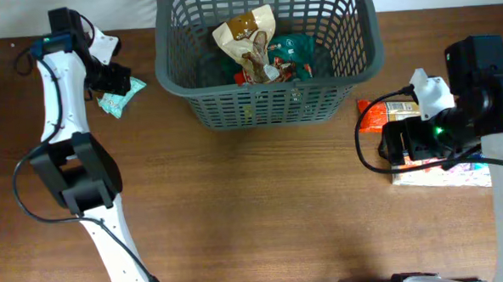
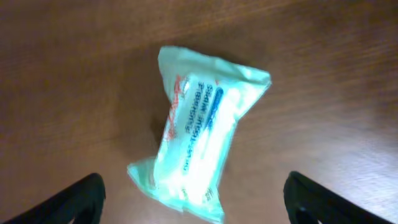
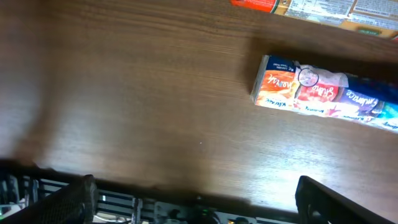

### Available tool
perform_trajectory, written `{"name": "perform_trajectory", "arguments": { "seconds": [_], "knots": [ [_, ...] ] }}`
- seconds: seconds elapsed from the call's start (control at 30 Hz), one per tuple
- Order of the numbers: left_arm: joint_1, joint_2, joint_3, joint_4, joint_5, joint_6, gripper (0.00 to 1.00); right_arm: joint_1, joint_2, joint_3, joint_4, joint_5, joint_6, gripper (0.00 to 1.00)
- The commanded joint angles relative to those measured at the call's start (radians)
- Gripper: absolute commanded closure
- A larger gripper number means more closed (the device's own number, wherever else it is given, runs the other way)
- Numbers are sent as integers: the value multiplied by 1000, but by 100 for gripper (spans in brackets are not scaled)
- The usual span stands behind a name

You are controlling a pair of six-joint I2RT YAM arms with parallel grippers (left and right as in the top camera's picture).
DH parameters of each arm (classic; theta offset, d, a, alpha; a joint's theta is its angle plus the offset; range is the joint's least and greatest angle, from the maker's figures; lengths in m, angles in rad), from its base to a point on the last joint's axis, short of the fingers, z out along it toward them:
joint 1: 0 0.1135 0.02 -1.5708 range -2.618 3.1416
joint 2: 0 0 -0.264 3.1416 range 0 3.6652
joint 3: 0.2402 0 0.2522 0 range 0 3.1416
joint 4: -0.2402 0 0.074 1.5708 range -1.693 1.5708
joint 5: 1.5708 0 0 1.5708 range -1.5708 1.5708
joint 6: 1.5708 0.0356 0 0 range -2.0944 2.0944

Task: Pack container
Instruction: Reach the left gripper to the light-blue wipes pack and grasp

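The left arm reaches along the left edge of the table (image 1: pixel 263 208). The left gripper (image 1: pixel 115 82) hangs over a mint-green packet (image 2: pixel 202 130) with fingers (image 2: pixel 81 199) spread wide, bare tabletop on every side. The packet's red and blue print is too blurred to read. The container (image 1: pixel 271 95) sits mid-table at the far edge, packets inside. The right gripper (image 3: pixel 200 202), also spread, hovers near a multicoloured packet (image 3: pixel 323 93) and an orange packet (image 1: pixel 385 114).

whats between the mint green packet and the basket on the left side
Nothing. The overhead view shows only bare table between the mint green packet and the container.
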Motion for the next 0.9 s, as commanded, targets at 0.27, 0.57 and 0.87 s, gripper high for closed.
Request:
{"name": "perform_trajectory", "arguments": {
  "seconds": [0.27, 0.57, 0.87],
  "knots": [
    [-2, 87, 2, 79, -38, 168, 24, -3, 0, 18, -6, -81, 60, 1],
    [-8, 187, 2, 20, -38, 116, 29, -3, 0, 18, -6, -81, 60, 1],
    [-13, 204, 3, 2, -34, 67, 67, -3, 0, 18, -6, -81, 60, 1]
  ]
}}
